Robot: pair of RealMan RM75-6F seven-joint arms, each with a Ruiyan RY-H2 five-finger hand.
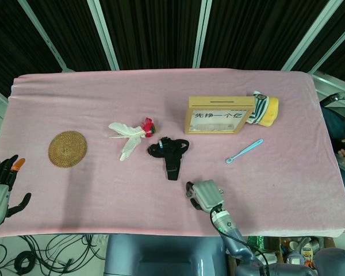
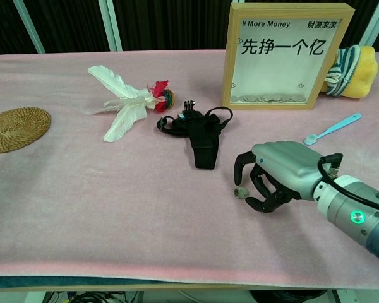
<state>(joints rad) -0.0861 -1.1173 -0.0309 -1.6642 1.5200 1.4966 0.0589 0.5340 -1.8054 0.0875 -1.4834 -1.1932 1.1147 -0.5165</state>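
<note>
Beyond our right hand point(image 2: 275, 180), toward the table's far edge, we read on the wooden frame point(image 2: 288, 55) "¥More Money" at top left, small Chinese characters at top right, and large "先挣一个亿" beneath.

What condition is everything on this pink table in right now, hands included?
right hand: fingers curled over the coin, palm down
coin: flat on the cloth at the fingertips; grip unclear
left hand: fingers apart, holding nothing, at the table's edge
wooden coin frame: upright, coins inside
camera strap mount: lying flat
feather shuttlecock: on its side
toothbrush: lying flat
woven coaster: flat, bare
</note>
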